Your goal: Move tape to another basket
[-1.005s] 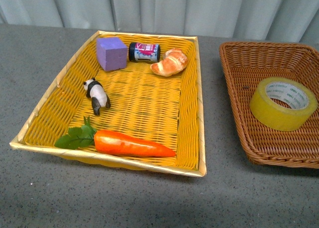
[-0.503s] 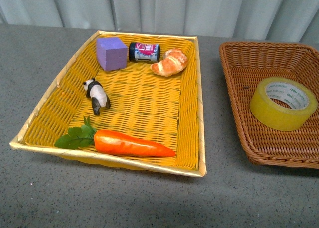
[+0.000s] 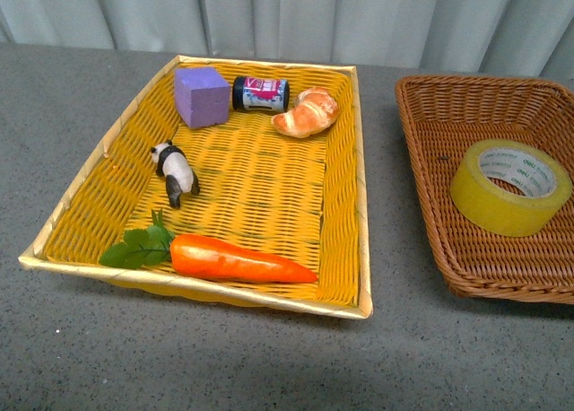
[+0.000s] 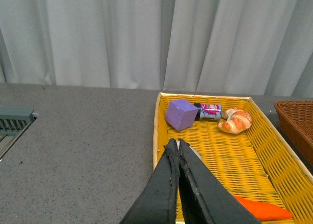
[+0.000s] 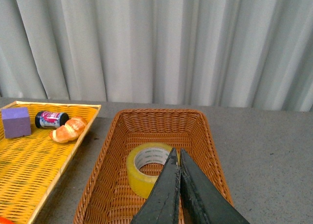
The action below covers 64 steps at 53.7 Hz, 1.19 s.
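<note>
We see the tape [image 3: 509, 187] lying flat inside the brown basket [image 3: 430, 173], apart from its walls. The yellow tray [image 3: 345, 205] holds a carrot [image 3: 238, 258], panda [image 3: 175, 173], cube [image 3: 201, 96], jar [image 3: 260, 94] and croissant [image 3: 307, 112]. Bare tabletop [image 3: 381, 205] separates the containers. The left gripper [image 4: 177, 153] and right gripper [image 5: 176, 158] have their jaws pressed together, holding nothing.

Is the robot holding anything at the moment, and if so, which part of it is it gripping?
Nothing. Both the left gripper and right gripper are shut and empty; the yellow translucent roll of tape lies free in the brown wicker basket.
</note>
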Tool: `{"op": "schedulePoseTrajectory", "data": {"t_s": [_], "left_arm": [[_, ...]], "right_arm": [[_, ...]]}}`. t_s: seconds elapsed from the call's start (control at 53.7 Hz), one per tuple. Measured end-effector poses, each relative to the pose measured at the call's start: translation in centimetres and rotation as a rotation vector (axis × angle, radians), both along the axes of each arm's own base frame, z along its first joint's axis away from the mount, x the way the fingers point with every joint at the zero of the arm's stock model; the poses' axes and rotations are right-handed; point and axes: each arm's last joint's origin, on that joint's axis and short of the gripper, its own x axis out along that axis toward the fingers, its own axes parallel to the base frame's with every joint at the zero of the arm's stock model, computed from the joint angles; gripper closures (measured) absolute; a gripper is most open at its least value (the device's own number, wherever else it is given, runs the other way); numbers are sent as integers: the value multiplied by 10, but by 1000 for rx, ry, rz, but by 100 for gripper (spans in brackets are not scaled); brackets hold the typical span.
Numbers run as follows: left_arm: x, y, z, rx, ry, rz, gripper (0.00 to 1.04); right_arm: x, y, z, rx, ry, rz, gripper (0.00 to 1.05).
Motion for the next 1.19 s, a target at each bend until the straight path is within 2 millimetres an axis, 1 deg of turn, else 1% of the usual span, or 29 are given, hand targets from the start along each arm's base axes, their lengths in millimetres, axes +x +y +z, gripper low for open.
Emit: {"op": "schedulePoseTrajectory", "data": {"t_s": [0.037,0.093,0.112,0.223,0.242,0.316,0.335,0.391,0.41,0.465,0.484,0.521,0.559,0.577,0.652,1.191], "left_arm": [[0,0,0,0,0,0,93],[0,0,0,0,0,0,83],[0,0,0,0,0,0,81],[0,0,0,0,0,0,57],[0,0,0,0,0,0,56],[0,0,0,0,0,0,41],[0,0,0,0,0,0,40],[0,0,0,0,0,0,29],[0,0,0,0,0,0,27],[0,0,0,0,0,0,16],[0,0,0,0,0,0,13],[0,0,0,0,0,0,6],[0,0,0,0,0,0,5],[0,0,0,0,0,0,6],[0,0,0,0,0,0,6],[0,0,0,0,0,0,6]], "right_arm": [[0,0,0,0,-1,0,101],[0,0,0,0,-1,0,90],[0,0,0,0,-1,0,89],[0,0,0,0,-1,0,66],[0,0,0,0,-1,0,64],[0,0,0,0,-1,0,50],[0,0,0,0,-1,0,48],[0,0,0,0,-1,0,37],[0,0,0,0,-1,0,35],[0,0,0,0,-1,0,25],[0,0,0,0,-1,0,23],[0,0,0,0,-1,0,14],[0,0,0,0,-1,0,9],[0,0,0,1,-1,0,7],[0,0,0,1,-1,0,10],[0,0,0,1,-1,0,9]]}}
